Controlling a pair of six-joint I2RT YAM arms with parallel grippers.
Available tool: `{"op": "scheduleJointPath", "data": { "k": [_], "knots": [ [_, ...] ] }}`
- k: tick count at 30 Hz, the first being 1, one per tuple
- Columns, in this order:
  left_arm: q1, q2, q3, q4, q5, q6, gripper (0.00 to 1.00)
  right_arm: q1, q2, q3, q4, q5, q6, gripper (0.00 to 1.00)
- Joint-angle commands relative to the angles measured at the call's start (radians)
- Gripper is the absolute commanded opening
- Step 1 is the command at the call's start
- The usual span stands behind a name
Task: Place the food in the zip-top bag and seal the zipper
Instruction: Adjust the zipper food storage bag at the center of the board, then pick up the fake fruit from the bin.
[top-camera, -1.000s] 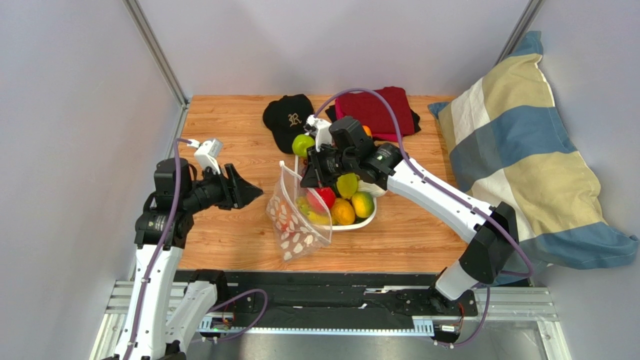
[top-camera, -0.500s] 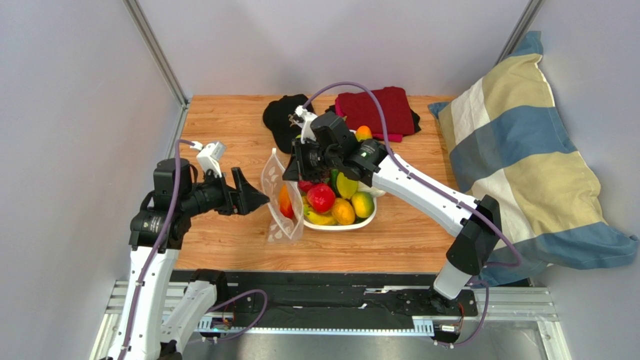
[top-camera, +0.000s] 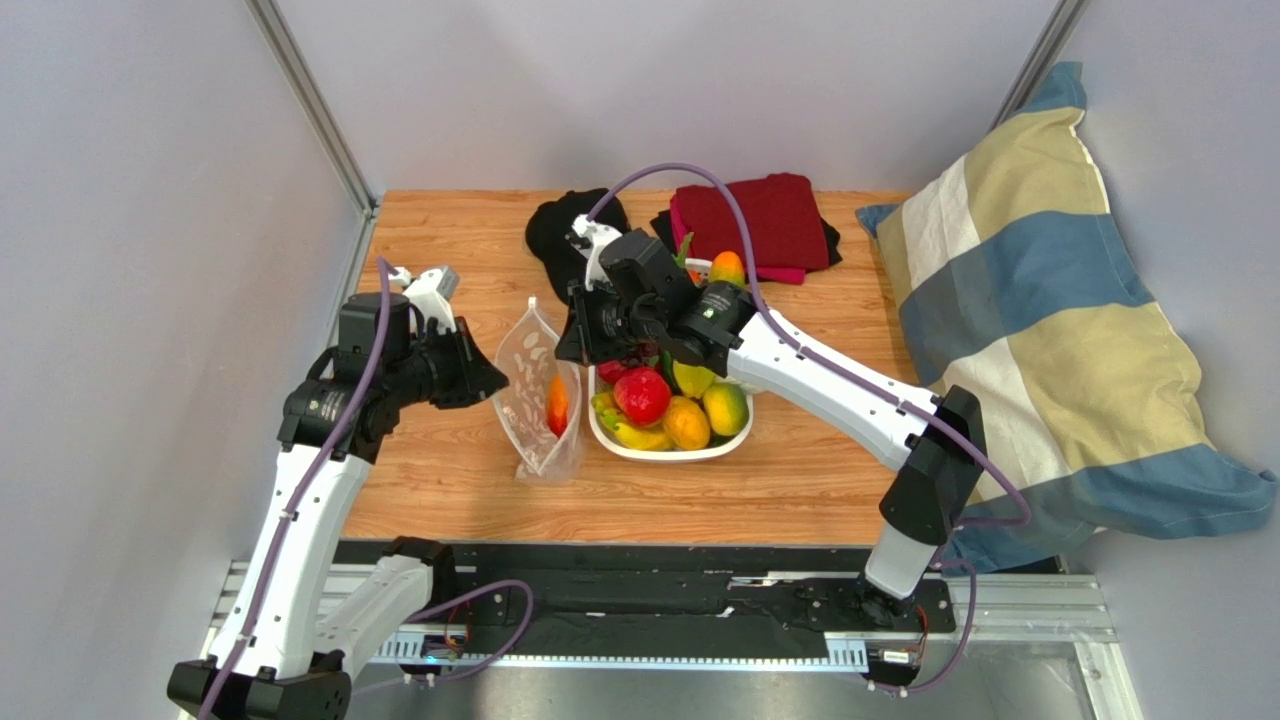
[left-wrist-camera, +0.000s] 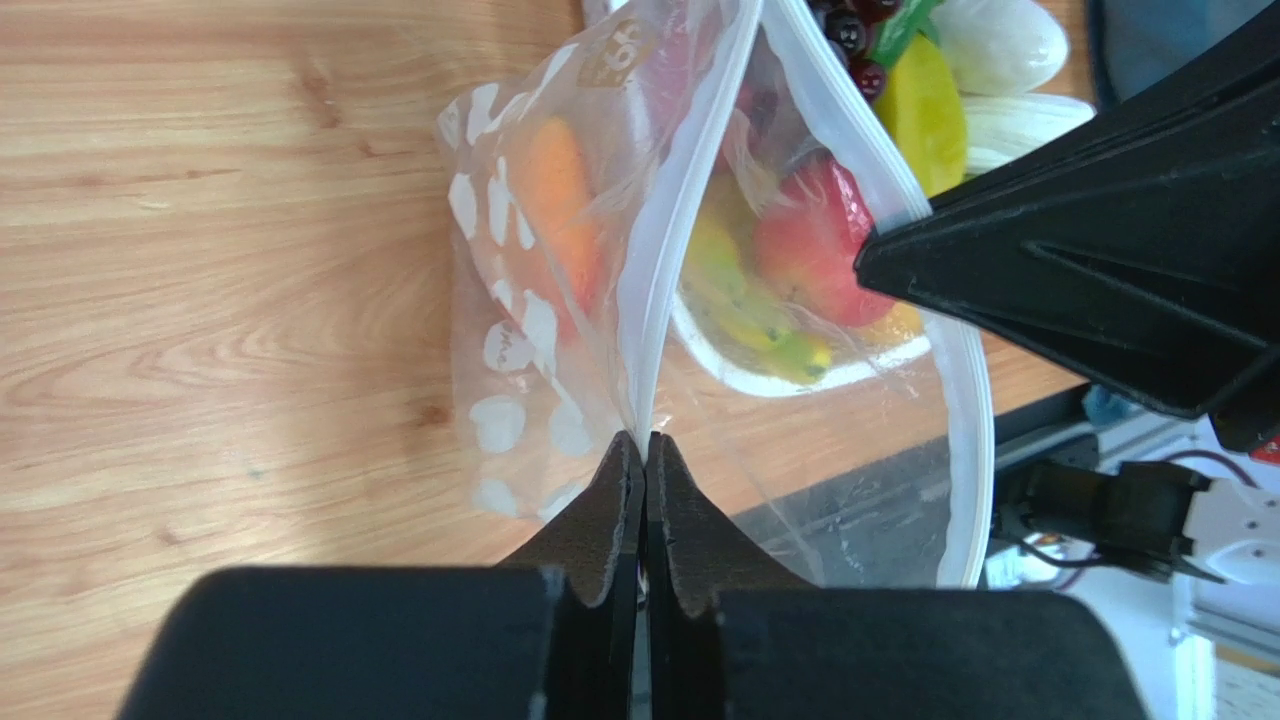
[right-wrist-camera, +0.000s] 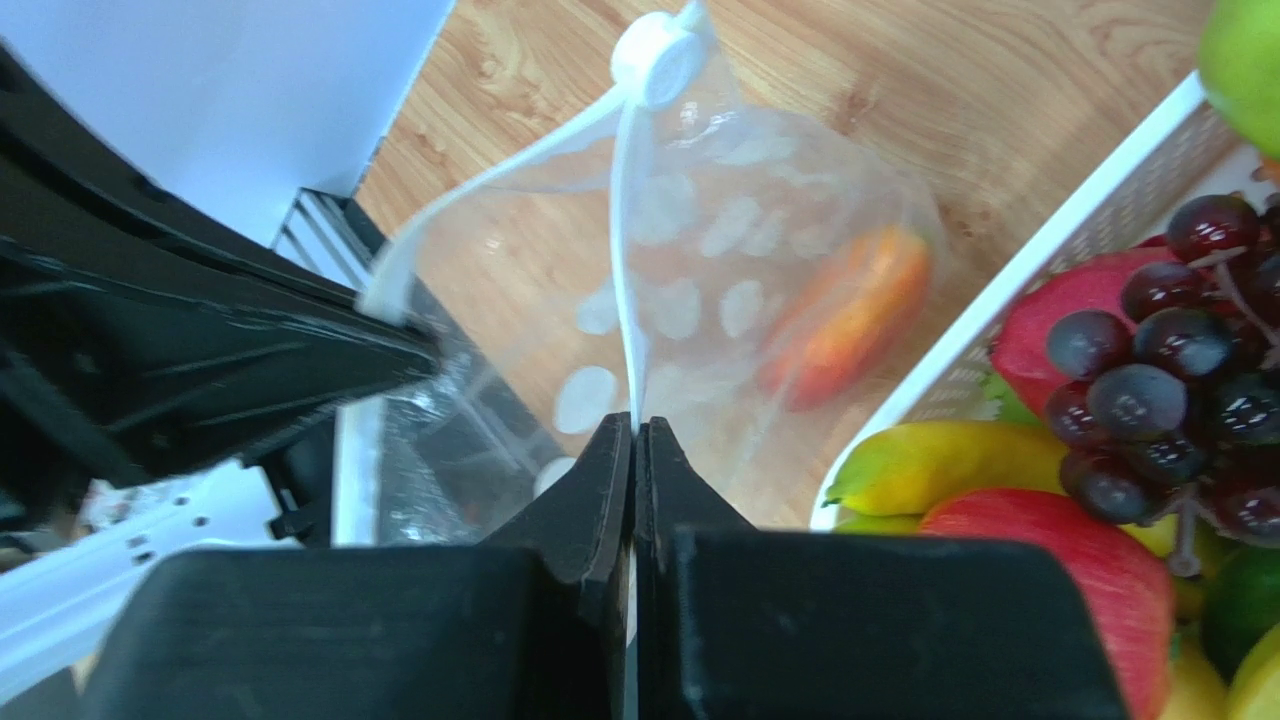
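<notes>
Okay, my left gripper (left-wrist-camera: 643, 444) and right gripper (right-wrist-camera: 631, 429) each pinch the zipper (left-wrist-camera: 679, 210) of the zip-top bag (top-camera: 532, 360); orange piece (top-camera: 558, 402) inside, white tray (top-camera: 672, 450) just beside.

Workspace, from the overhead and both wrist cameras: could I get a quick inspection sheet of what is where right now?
Surface: wooden table, no damage seen.
Job's things: zip-top bag held up by its rim, zipper unsealed, one orange piece inside. Other food, including a red apple and grapes, sits in the white tray beside it.
Clutter: black cap and red cloth at the far edge.
Grippers: left gripper and right gripper each shut on the bag's rim.
Cables: a purple cable runs along each arm, away from the bag.
Surroundings: striped pillow on the right; grey walls.
</notes>
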Motion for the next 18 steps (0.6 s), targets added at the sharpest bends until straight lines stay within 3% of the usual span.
{"op": "scheduleJointPath", "data": {
  "k": [1,2,4,5,7,8,9,12,18],
  "knots": [
    [0.008,-0.046,0.006,-0.013,-0.108,0.024,0.00,-0.049,-0.031,-0.047,0.028,0.043,-0.151,0.00],
    [0.017,-0.049,0.002,-0.014,-0.107,0.027,0.00,-0.065,-0.033,-0.063,0.031,0.011,-0.183,0.01],
    [0.032,-0.052,-0.018,-0.011,-0.082,0.018,0.00,-0.109,-0.037,-0.068,0.034,-0.064,-0.222,0.13],
    [0.034,-0.054,-0.024,0.002,-0.067,0.011,0.00,-0.118,-0.047,-0.069,0.034,-0.086,-0.252,0.33],
    [0.034,-0.057,-0.038,0.016,-0.020,-0.007,0.00,-0.135,-0.063,-0.074,0.034,-0.140,-0.286,0.53],
    [0.034,-0.057,-0.043,0.028,-0.004,-0.012,0.00,-0.138,-0.083,-0.074,0.028,-0.148,-0.317,0.69],
    [0.034,-0.051,-0.046,0.033,0.007,-0.019,0.00,-0.137,-0.093,-0.083,0.022,-0.152,-0.331,0.76],
    [0.034,-0.043,-0.047,0.038,0.024,-0.022,0.00,-0.135,-0.137,-0.109,-0.009,-0.154,-0.394,0.87],
    [0.034,-0.049,-0.055,0.044,0.028,-0.030,0.00,-0.137,-0.183,-0.202,-0.091,-0.056,-0.442,0.94]
  ]
}}
